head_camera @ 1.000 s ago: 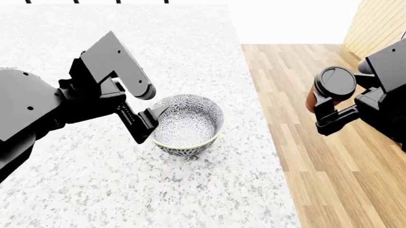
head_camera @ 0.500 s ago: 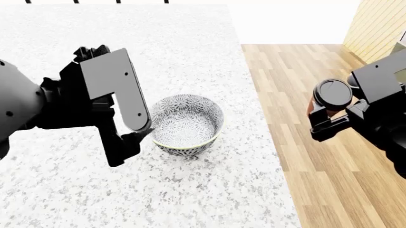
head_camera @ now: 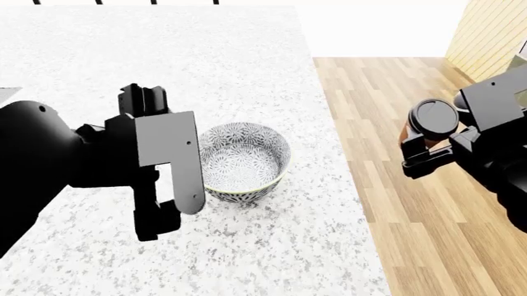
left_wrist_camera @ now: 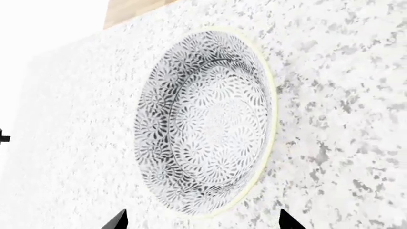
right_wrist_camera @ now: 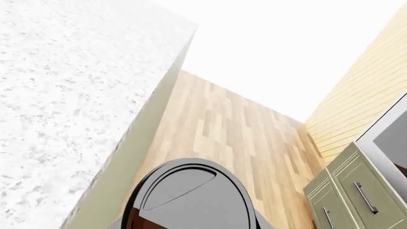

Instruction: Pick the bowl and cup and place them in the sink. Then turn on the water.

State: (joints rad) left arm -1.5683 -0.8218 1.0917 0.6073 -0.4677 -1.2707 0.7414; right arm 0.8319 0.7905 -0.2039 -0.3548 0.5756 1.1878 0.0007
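Bowl (head_camera: 244, 161) sat on the counter (head_camera: 247, 49), at three o'clock of the left gripper (head_camera: 169, 206), whose jaws hung spread and empty. Right gripper (head_camera: 428, 145) held the cup (head_camera: 432, 120) over the floor (head_camera: 411, 216); a loosened grip would drop it there.

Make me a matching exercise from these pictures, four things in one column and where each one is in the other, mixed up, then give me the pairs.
Things:
1. bowl
2. cup
3. left gripper
4. wooden floor

Places:
A. held out past the counter's edge, over the floor
B. lower than the counter, at the robot's right
C. resting on the speckled counter
D. open, right beside the bowl

Pairs: 1-C, 2-A, 3-D, 4-B
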